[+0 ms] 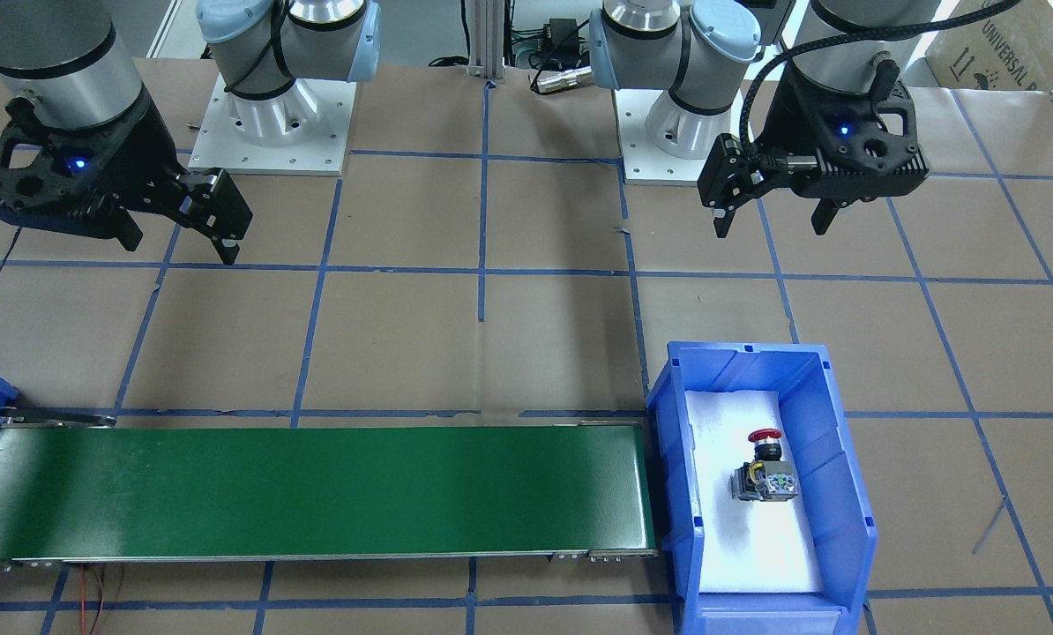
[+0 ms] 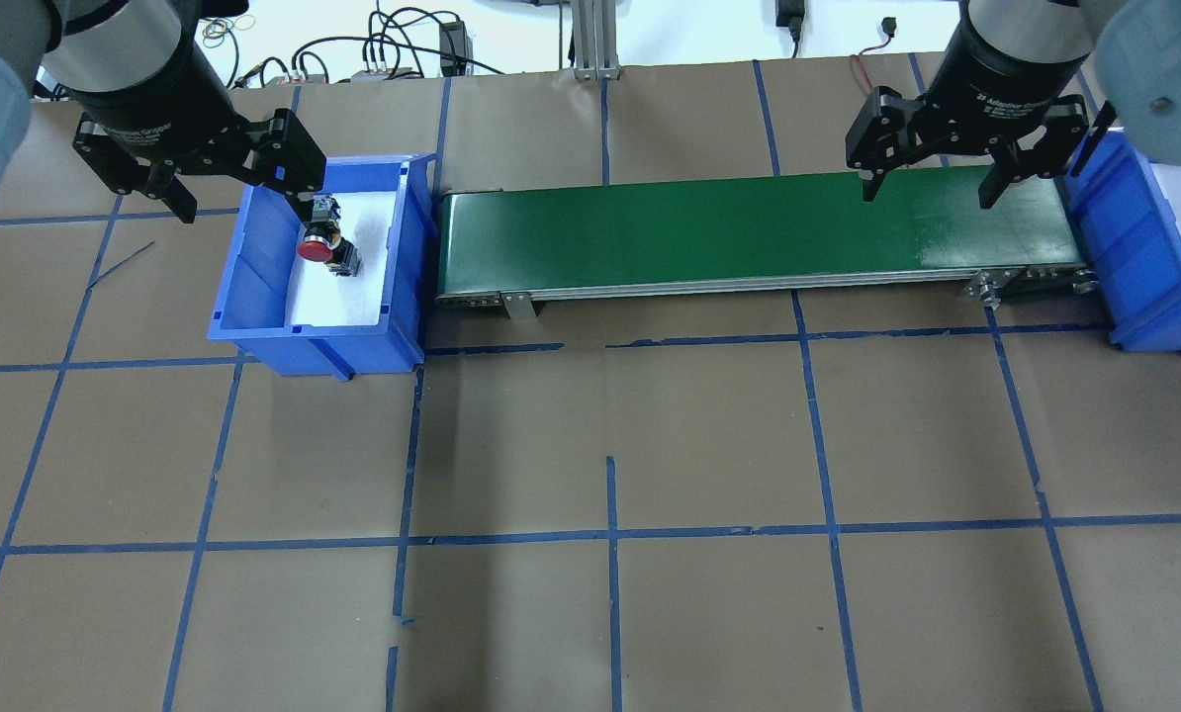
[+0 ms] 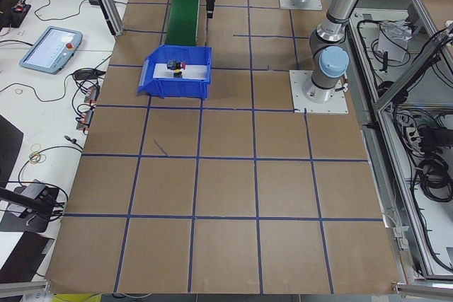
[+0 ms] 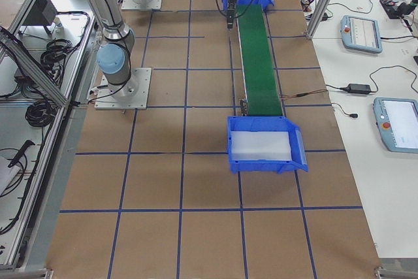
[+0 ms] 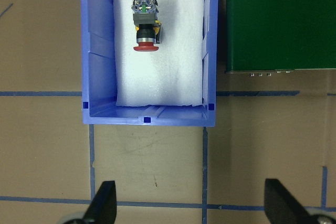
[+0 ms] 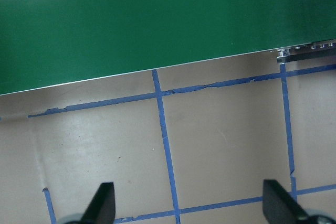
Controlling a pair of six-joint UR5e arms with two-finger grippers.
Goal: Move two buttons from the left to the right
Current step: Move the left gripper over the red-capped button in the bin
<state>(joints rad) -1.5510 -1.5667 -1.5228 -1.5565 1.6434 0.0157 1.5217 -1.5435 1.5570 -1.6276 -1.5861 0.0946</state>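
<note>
Blue bin (image 1: 831, 459) at the left end of the tabletop (image 2: 729, 633), lined with white foam (image 5: 157, 82), both buttons inside: red button (image 5: 146, 35) lying on its side, cap toward the robot; yellow button (image 1: 746, 481) pressed against it, largely hidden, only a trace of yellow visible. Left end effector (image 1: 771, 222) spread wide, holding nothing, hovering over bare tabletop on the robot's side of the bin, not yet above it. Right end effector (image 2: 928, 188) likewise spread wide, holding nothing, poised over bare tabletop on the robot's side of the green belt (image 1: 315, 489), near its right end; height above the tabletop impossible to judge. Second blue bin (image 4: 264, 166) just beyond the belt's right end, also foam-lined.

Hazards, as judged:
- With the buttons touching, danger of pinching both at once, or of nudging one aside while closing on the other.
- With fingers this wide, danger of striking the bin walls on the way down.
- On the round cap, danger of slipping out of the pinch; hence better taken by the squarer body.
- Once laid on the belt, possible rolling toward an edge.

Surroundings: blue tape grid (image 2: 612, 534) across the tabletop; handheld control screen (image 3: 53, 47) off to the side, well apart from the work. Obstacle between left end effector and buttons: only the near wall of the bin
</note>
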